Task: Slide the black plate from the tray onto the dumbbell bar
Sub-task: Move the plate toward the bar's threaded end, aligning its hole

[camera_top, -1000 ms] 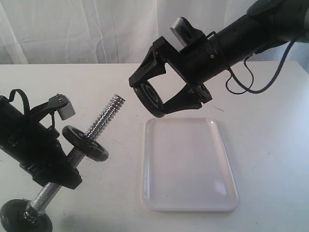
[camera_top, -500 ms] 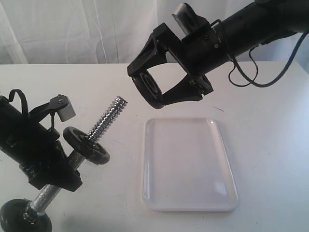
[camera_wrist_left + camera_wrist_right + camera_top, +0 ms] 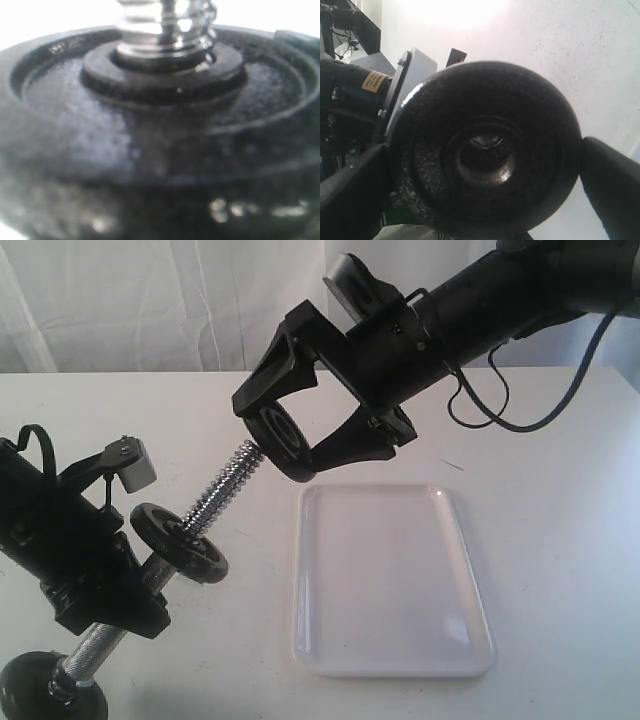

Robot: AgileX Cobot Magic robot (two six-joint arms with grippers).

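Note:
My right gripper (image 3: 283,446) is shut on the black plate (image 3: 273,433), held on edge in the air, left of the tray's far end. The plate's hole faces the threaded tip of the dumbbell bar (image 3: 222,489), which touches or just enters it. In the right wrist view the black plate (image 3: 530,115) fills the frame between both fingers (image 3: 615,185), and the bar's tip (image 3: 485,141) shows through the hole. My left gripper (image 3: 135,592) is shut on the tilted bar, below a fixed black disc (image 3: 180,540). That fixed disc (image 3: 150,150) fills the left wrist view; the fingers are not discernible there.
The white tray (image 3: 390,590) lies on the white table, right of the bar, with nothing in it. A second fixed disc (image 3: 50,690) at the bar's lower end sits at the table's front left. White curtains hang behind.
My right gripper has carried the black plate left, from above the tray's far corner to the bar's threaded tip. The left arm and bar have barely moved.

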